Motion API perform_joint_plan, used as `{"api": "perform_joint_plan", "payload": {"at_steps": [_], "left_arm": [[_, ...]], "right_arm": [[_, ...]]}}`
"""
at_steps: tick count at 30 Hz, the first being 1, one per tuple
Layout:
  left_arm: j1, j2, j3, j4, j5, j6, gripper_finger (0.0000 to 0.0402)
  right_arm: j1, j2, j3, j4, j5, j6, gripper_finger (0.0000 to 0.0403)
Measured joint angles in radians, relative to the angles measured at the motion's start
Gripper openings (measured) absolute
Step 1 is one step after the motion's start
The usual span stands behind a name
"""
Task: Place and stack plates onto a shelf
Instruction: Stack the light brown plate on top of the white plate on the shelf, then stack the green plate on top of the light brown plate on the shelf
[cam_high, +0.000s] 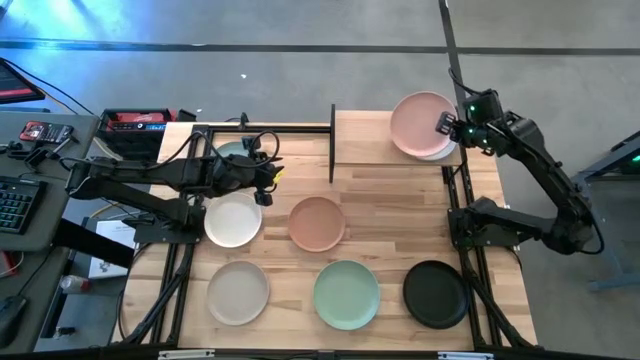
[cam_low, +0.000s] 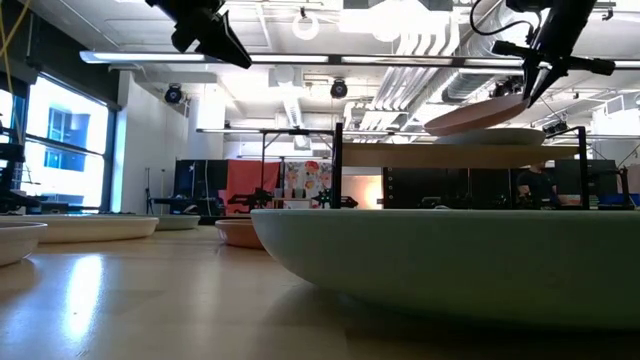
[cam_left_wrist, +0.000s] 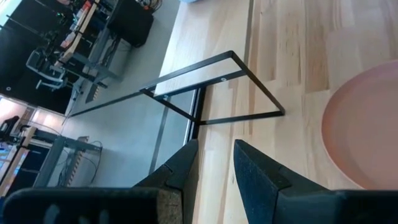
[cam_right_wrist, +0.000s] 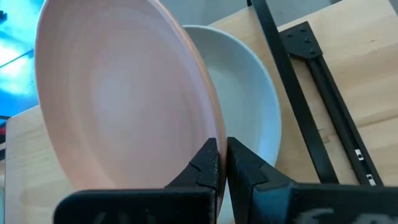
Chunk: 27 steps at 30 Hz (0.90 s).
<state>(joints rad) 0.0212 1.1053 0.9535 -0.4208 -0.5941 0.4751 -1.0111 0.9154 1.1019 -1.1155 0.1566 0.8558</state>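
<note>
The pink plate (cam_high: 420, 122) hangs tilted over the right part of the shelf (cam_high: 365, 140), held by my right gripper (cam_high: 447, 127) above a light grey plate (cam_high: 440, 153) that rests on the board. My left gripper (cam_high: 265, 172) hovers open and holding nothing, high over the table's left part, beside the half-hidden pale teal plate (cam_high: 232, 150). On the tabletop lie the white plate (cam_high: 233, 220), terracotta plate (cam_high: 317, 223), beige plate (cam_high: 238, 292), mint plate (cam_high: 346, 293) and black plate (cam_high: 436, 293). My right gripper (cam_right_wrist: 222, 155) pinches the pink plate's rim (cam_right_wrist: 211, 127) on its right-hand edge, one finger on the upper face and one beneath. The fingers come slanting down from the table's right. The plate is tilted, held edge raised, its opposite edge (cam_low: 432, 129) low over the grey plate (cam_low: 500, 137); whether they touch, I cannot tell.
The shelf's black metal posts and frame (cam_high: 332, 143) stand at the board's left end, and the frame's rails (cam_left_wrist: 217, 87) run along the table's far left. The board's left half (cam_high: 360, 135) is bare. A keyboard and tools sit on a side desk (cam_high: 30, 170) left of the table.
</note>
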Motion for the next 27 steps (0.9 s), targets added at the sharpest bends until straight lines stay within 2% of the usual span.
{"api": "perform_joint_plan", "payload": {"at_steps": [12, 22, 27], "left_arm": [[0.000, 0.000, 0.000, 0.000, 0.000, 0.000, 0.0090], [0.000, 0.000, 0.000, 0.001, 0.000, 0.000, 0.0090], [0.000, 0.000, 0.000, 0.001, 0.000, 0.000, 0.0090]], "right_arm": [[0.000, 0.001, 0.000, -0.017, 0.047, -0.008, 0.0003], [0.000, 0.001, 0.000, -0.030, 0.077, -0.012, 0.0045], [0.000, 0.001, 0.000, -0.031, 0.077, -0.012, 0.0053]]}}
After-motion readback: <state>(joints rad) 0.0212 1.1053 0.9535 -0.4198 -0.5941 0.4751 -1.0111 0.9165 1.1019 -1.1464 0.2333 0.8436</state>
